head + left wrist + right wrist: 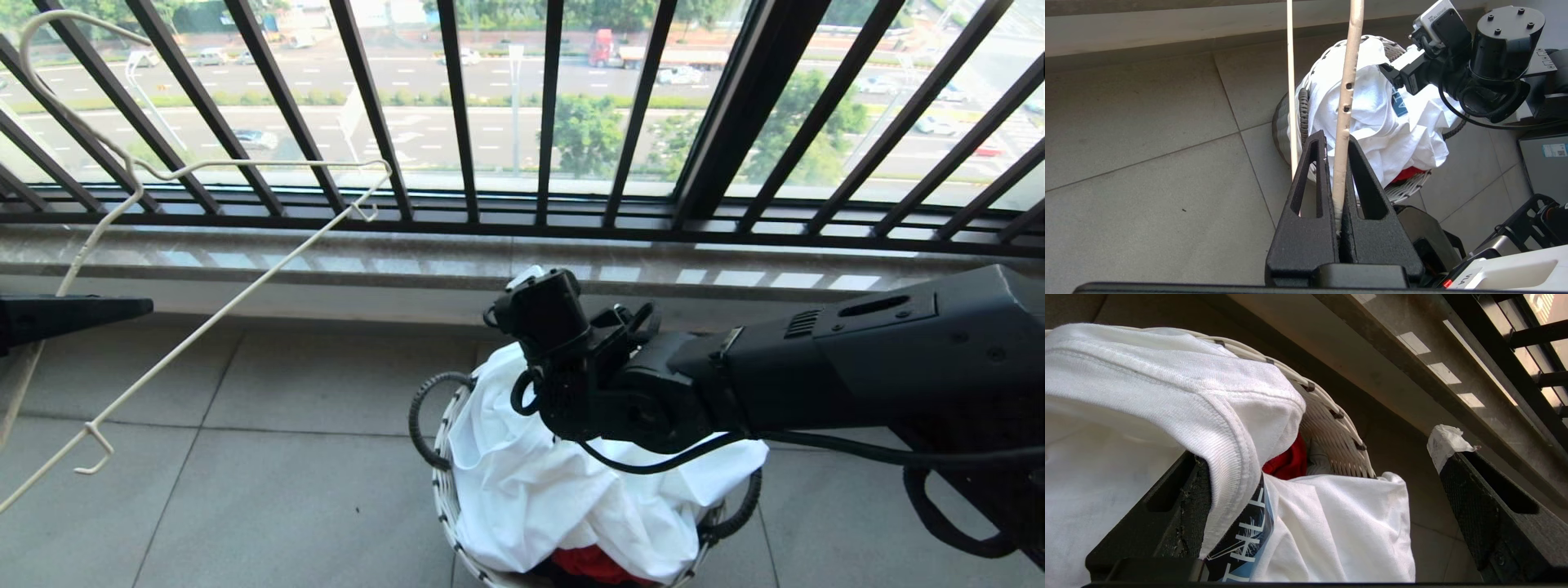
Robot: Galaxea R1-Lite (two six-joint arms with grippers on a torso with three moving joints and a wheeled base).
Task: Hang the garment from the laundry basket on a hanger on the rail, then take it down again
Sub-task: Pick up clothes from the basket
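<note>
Two hands | left hand [1340, 163] clamps hanger [1346, 102] | right wrist: T-shirt [1167, 396] logo

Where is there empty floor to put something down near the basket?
Bare grey floor tiles lie left of the laundry basket, under the hanger held by the left gripper. The basket itself is crowded: white T-shirt, a red garment, and the open right gripper.

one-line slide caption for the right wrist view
Open right gripper straddling the white T-shirt's collar in the basket.
</note>
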